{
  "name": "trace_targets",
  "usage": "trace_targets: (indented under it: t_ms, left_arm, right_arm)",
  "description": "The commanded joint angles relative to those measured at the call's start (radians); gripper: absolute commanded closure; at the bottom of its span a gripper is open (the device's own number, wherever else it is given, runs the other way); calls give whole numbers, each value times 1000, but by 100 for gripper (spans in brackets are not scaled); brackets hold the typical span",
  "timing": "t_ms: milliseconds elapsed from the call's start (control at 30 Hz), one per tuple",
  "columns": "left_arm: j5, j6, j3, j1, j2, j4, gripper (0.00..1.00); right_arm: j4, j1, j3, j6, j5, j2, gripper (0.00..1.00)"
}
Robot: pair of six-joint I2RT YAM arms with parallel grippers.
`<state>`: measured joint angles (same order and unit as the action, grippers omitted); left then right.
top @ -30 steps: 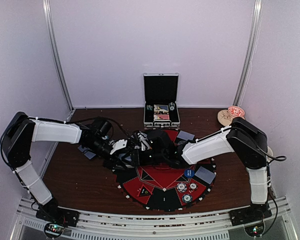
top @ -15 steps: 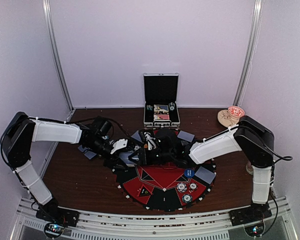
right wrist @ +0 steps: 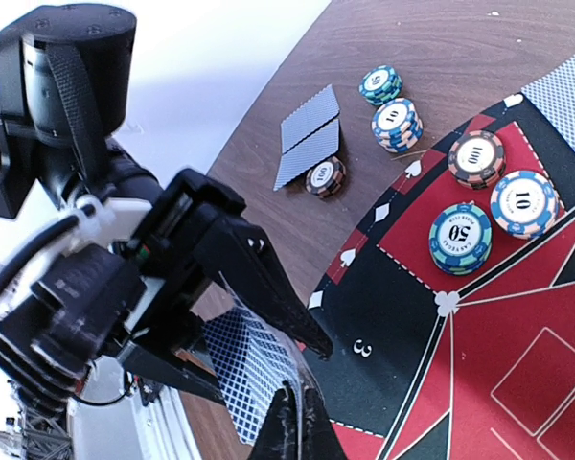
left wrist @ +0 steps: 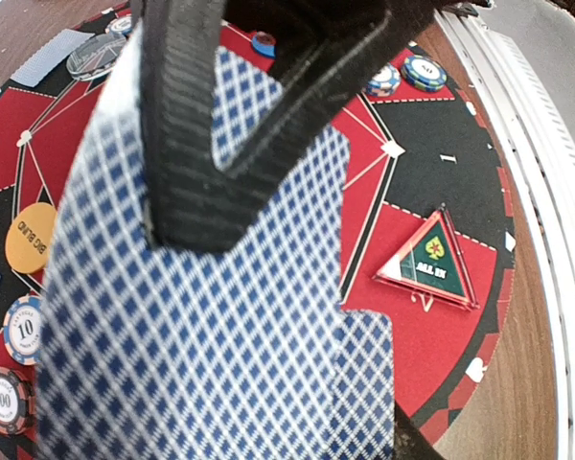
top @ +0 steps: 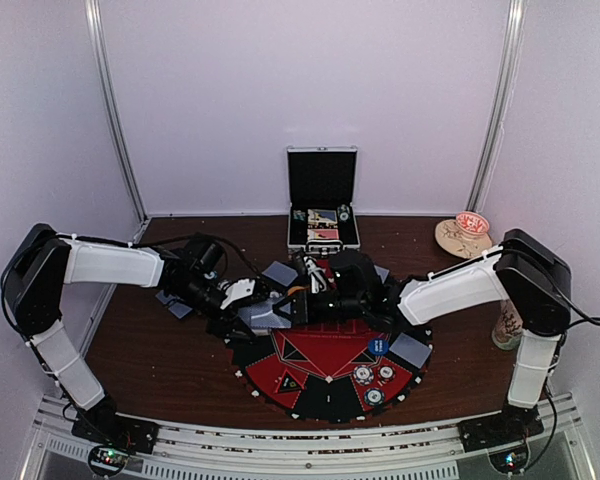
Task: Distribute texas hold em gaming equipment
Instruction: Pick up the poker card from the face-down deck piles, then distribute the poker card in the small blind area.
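felt mat (top: pixel 330 398) has chips (right wrist: pixel 460 237) and dealt cards (top: pixel 410 349) out, left gripper (right wrist: pixel 268 362) pinching the deck (left wrist: pixel 201 355) with more to deal, right gripper (right wrist: pixel 297 426) jaws shut on a card.

The top view is bright and even. Light seems to come from above, so the white walls (top: pixel 300 90) look a little purple. Shadows on the brown table (top: pixel 150 350) are soft. The dark arms in the middle melt together.

In the left wrist view, the left gripper's finger (left wrist: pixel 187 125) is very close and fuzzy. The card (left wrist: pixel 201 364) is clearer, and the rail (left wrist: pixel 546 192) bends at the edge.

In the right wrist view, the top left corner is washed out white. The chips (right wrist: pixel 460 237) are sharp, and 50 reads clearly. The right gripper's fingertip (right wrist: pixel 292 431) is blurry.
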<state>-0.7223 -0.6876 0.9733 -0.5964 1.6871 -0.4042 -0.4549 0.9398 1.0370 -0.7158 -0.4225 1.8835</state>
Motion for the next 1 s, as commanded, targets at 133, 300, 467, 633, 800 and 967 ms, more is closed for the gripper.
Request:
trace_targets:
  t_ms: [133,300,467,633,800,967]
  left_arm:
    - [-71,-21,13,-5,-5,-19,55]
    - [-73,-20,13,-5,-7,-19,55]
    - [-73,-18,13,-6,-8,-20,55]
    - [-72,-16,14,-5,-6,-19,55]
    - [-73,-16,15,-6,-6,-19,55]
    - [-73,-15,16,-6,-3,-21,55]
  right_arm:
    - [-10,-19,-119,-13,85,-110,100]
    - [-21,-25,-323,-37,203,-298,100]
    - [-10,-34,-556,-98,362,-519,100]
    - [53,-45,-763,-181,526,-770,100]
    - [180,-60,-906,-272,665,-1017,100]
    - [325,-72,-973,-314,742,-1227,100]
